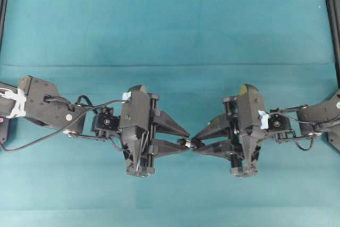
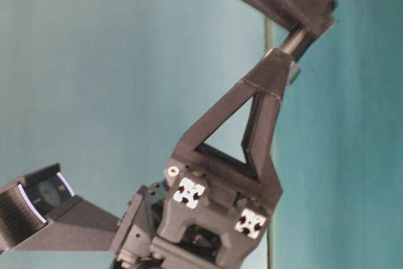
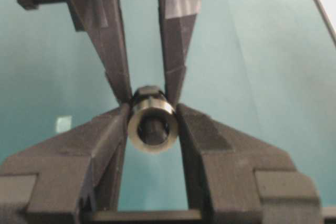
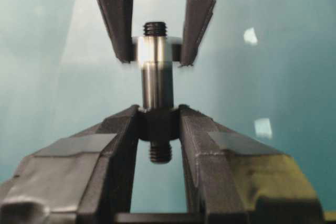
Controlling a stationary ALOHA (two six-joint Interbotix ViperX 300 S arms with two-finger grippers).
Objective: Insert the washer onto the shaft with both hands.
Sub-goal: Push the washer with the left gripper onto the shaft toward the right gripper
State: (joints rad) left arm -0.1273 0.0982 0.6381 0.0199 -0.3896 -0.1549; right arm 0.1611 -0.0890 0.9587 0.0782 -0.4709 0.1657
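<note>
Even, bright, diffuse light; soft shadows; wrist views blurred up close.

Tips of left gripper [image 1: 182, 140] & right gripper [image 1: 196, 143] meet nose to nose mid-table, small gap betw them. Left fingers [image 3: 107, 132] pinch washer [image 3: 153, 126]; shaft [image 4: 156, 85] fills its bore, so no way straight ahead of either pair. Above, below & to both sides of the fingers: bare teal mat [image 1: 170, 30], room to pass.
</note>
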